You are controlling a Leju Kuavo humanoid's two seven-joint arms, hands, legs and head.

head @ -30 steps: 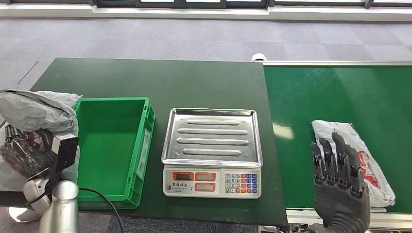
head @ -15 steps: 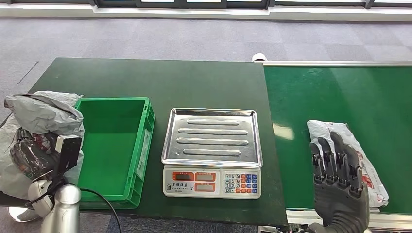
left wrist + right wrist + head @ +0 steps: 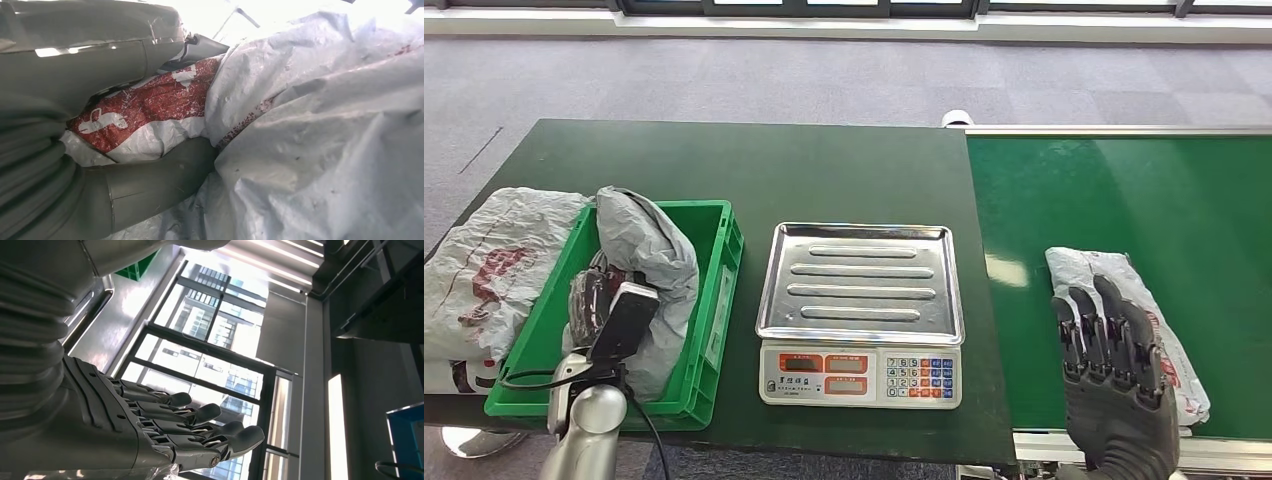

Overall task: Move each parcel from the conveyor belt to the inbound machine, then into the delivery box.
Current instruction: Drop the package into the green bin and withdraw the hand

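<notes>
My left hand (image 3: 592, 300) grips a crumpled grey parcel (image 3: 652, 258) inside the green delivery box (image 3: 720, 268). In the left wrist view the thick thumb (image 3: 150, 185) presses against the parcel's grey and red-printed plastic (image 3: 310, 150). A white parcel with red print (image 3: 1124, 290) lies on the green conveyor belt (image 3: 1124, 190). My right hand (image 3: 1116, 372) hovers open at that parcel's near end with its fingers straight and apart, as the right wrist view also shows of the hand (image 3: 165, 427). The inbound machine, a scale with a bare steel tray (image 3: 861, 280), stands between box and belt.
A second white parcel with red print (image 3: 486, 268) lies on the dark green table (image 3: 754, 170) just left of the box. The scale's keypad (image 3: 860, 376) faces me. Grey carpet floor lies beyond the table.
My left arm has swung right, carrying the grey parcel from beside the box into it and uncovering the white parcel on the table. The belt parcel has drifted slightly left.
</notes>
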